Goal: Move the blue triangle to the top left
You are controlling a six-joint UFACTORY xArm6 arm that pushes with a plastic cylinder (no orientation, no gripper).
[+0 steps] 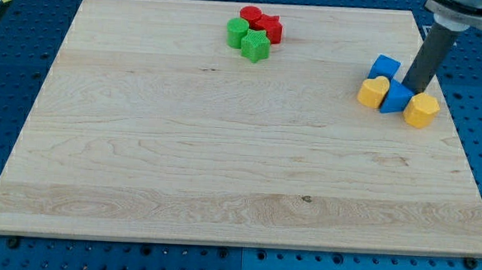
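Having no pincer to open or close, the arm is resting my tip (410, 87) against the blue triangle (396, 99), wedged between two yellow blocks (374, 91) (422, 110) at the bench's (182, 148) right, apparently lining up a leftward shove toward the middle of the bench.

My tip (411, 88) low at the view's right — dark rod slanting up toward the top-right corner.
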